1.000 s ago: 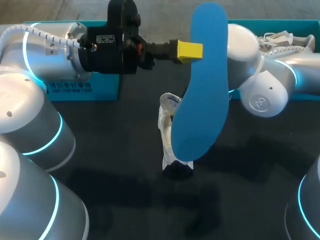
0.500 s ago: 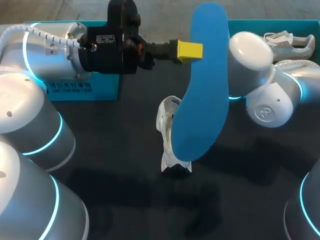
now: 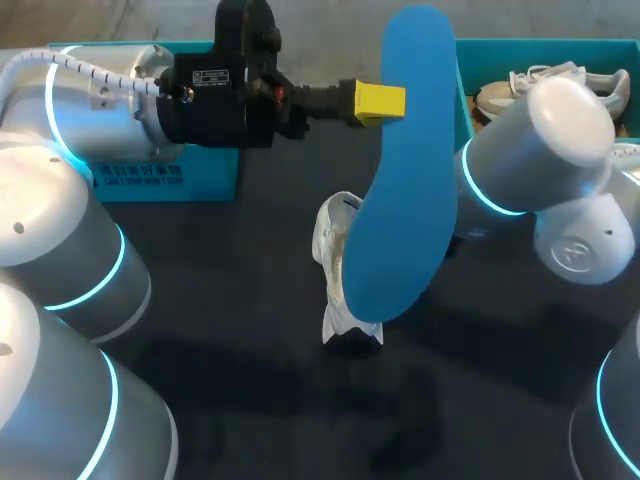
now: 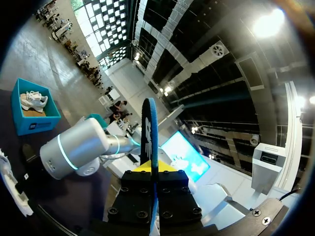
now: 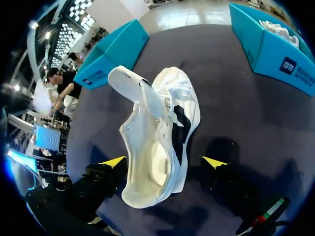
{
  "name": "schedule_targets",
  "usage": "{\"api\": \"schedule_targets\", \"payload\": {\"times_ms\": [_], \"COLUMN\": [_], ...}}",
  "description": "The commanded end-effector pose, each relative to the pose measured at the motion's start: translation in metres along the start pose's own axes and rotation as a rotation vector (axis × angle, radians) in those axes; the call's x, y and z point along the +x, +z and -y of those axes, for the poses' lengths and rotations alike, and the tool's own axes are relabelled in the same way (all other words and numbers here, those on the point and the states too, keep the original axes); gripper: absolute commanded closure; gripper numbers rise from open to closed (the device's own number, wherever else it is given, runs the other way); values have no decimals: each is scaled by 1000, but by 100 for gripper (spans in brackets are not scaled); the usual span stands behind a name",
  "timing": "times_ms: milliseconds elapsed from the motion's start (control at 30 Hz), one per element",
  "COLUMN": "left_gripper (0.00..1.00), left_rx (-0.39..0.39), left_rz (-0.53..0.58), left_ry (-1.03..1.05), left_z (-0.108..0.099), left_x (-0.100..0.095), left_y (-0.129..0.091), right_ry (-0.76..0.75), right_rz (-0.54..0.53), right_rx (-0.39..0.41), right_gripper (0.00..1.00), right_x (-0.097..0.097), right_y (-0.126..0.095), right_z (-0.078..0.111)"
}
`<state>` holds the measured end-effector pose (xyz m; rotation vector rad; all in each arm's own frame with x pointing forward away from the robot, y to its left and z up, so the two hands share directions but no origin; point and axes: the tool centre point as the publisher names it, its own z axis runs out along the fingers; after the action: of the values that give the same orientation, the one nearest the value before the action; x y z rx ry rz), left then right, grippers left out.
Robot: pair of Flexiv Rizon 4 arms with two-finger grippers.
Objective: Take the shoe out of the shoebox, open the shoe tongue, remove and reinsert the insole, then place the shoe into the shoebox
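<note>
Head view: left claw (image 3: pixel 385 100) pinches the blue insole (image 3: pixel 405 170) upright above the white shoe (image 3: pixel 333 250); right claw (image 5: pixel 163 162), from three o'clock, straddles the heel, spread. Insole out; reinsertion likely next, toe-first.

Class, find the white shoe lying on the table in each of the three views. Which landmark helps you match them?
Head view: white shoe mid-table, partly hidden by the blue insole.
Left wrist view: white shoe is a sliver on the table, well off to the side of the left claw.
Right wrist view: white shoe between the right claw's open tips.
Shared landmark: the teal shoebox holding another shoe.
</note>
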<state>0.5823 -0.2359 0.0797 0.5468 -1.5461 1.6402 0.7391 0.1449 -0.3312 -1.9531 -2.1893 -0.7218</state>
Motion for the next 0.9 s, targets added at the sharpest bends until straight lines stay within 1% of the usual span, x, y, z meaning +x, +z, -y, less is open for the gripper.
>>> {"api": "schedule_targets", "payload": {"times_ms": [33,567,633,700,800,833,900], "left_gripper": [100,100,100,100,100,100,100], "left_rx": [1,1,1,1,1,1,1], "left_rz": [1,1,1,1,1,1,1], "left_ry": [-1,-1,-1,-1,-1,-1,-1], "left_z": [-1,-1,-1,-1,-1,-1,-1], "left_x": [-1,-1,-1,-1,-1,-1,-1], "left_y": [2,2,2,2,2,2,2], "right_ry": [0,0,2,27,31,48,58], "right_rz": [-1,-1,-20,-94,-149,-216,-254], "right_rx": [-3,-3,-11,-19,-14,-28,-33], "right_gripper": [0,0,0,0,0,0,0], "right_x": [0,0,-1,-3,-6,-7,-8], "right_y": [-1,-1,-4,-12,-20,-25,-32], "right_z": [1,1,-2,-8,-13,-15,-17]}}
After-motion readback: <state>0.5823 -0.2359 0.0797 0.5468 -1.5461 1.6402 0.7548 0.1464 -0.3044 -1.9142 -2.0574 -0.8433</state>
